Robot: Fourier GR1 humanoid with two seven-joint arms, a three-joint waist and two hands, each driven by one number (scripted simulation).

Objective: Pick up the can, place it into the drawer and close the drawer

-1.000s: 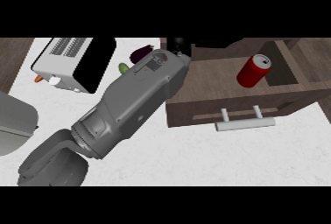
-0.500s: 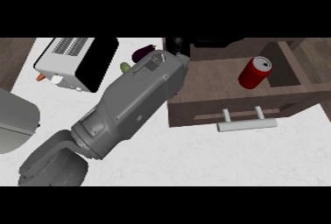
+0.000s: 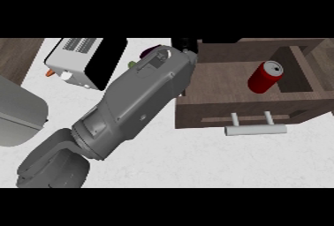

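A red can (image 3: 265,77) stands tilted inside the open wooden drawer (image 3: 215,86), toward its right side, with nothing touching it. The drawer's pale bar handle (image 3: 256,129) juts out at its front. My left forearm (image 3: 140,101) stretches from the lower left up to the drawer's left wall. Only a black bit of my left hand (image 3: 186,44) shows at the top of the picture, by the drawer's back left corner; its fingers are hidden. My right hand shows nowhere.
A white and black toaster (image 3: 81,62) sits at the upper left, with a small orange thing (image 3: 50,73) beside it. A purple object and a green one peek out behind my forearm. A grey rounded object (image 3: 20,112) lies at the left edge.
The scene has slid slightly to the right and turned a little in the view. The can, the drawer and my left arm keep the same places relative to one another.
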